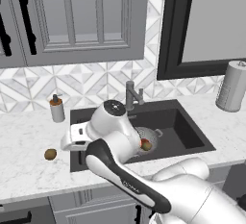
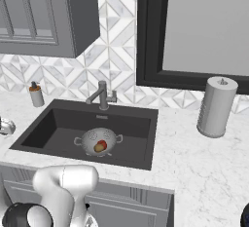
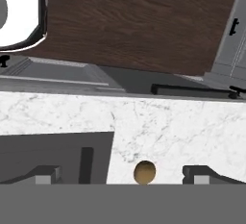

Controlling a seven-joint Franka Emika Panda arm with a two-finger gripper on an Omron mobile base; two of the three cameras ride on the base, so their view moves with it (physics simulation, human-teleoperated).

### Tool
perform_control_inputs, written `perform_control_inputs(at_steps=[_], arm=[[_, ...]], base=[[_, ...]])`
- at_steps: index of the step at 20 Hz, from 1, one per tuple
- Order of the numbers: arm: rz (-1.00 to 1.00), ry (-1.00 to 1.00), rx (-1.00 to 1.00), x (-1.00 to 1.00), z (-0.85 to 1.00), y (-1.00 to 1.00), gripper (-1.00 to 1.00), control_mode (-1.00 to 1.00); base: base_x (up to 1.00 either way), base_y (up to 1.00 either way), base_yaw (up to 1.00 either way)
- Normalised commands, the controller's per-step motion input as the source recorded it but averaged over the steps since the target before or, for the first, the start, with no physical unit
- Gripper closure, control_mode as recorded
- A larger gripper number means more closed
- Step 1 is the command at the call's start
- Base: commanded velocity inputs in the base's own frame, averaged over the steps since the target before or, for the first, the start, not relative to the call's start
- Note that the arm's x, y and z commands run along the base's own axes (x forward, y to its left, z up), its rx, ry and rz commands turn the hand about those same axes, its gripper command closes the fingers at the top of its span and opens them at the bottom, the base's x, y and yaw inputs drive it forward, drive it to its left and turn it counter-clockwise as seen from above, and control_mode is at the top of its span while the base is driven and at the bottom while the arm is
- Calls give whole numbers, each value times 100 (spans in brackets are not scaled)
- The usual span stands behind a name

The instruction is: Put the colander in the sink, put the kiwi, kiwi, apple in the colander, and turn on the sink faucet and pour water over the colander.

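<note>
Over the marble counter (image 1: 29, 170), left of the basin, was where I had my gripper (image 3: 124, 176) at this reading. Largest item noted first: the sink (image 2: 58, 123), dark and rectangular, set into the counter, with the sink faucet (image 2: 102, 96) at its back rim and no water running that I could see. The colander (image 2: 99, 141) sat on the sink floor, upright, one loop handle out to either side. Inside it lay the apple (image 2: 102, 144) and, touching it, one kiwi (image 2: 98, 148). The second kiwi (image 3: 144, 172) rested alone on the counter, just beside the sink's left edge; in the hand view it sat between my fingertips (image 3: 48, 174) but not centred, nearer the right one. My fingers were spread wide, nothing pinched, neither pad touching the fruit.

Judgement on progress: colander placed, two of three fruits in, last kiwi and the faucet remaining.

Handling notes, inferred. The kiwi should be light and firm under a thin skin, slightly yielding, easily bruised by hard squeeze. Its oval form will likely roll on the smooth stone if nudged off axis. Best hold: across the short middle, at the widest girth, pads square to the sides, modest force. I would centre the fruit between the fingers before descending, since a one-sided touch could send it toward the sink edge.
</note>
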Motion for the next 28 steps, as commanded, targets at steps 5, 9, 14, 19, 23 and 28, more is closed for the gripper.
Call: perform_control_inputs(at_steps=[5,9,14,19,23,28], arm=[[-2,4,-10,34,-20,60,-100,-100],[0,14,-9,49,-16,36,-100,-100],[-1,18,-6,54,-22,16,-100,-100],[-5,6,-6,33,-35,19,-100,-100],[-3,1,-5,12,-26,21,-100,-100],[-3,2,-8,22,-32,23,-100,-100]], base=[[0,0,0],[0,0,0],[0,0,0],[0,0,0],[0,0,0],[0,0,0]])
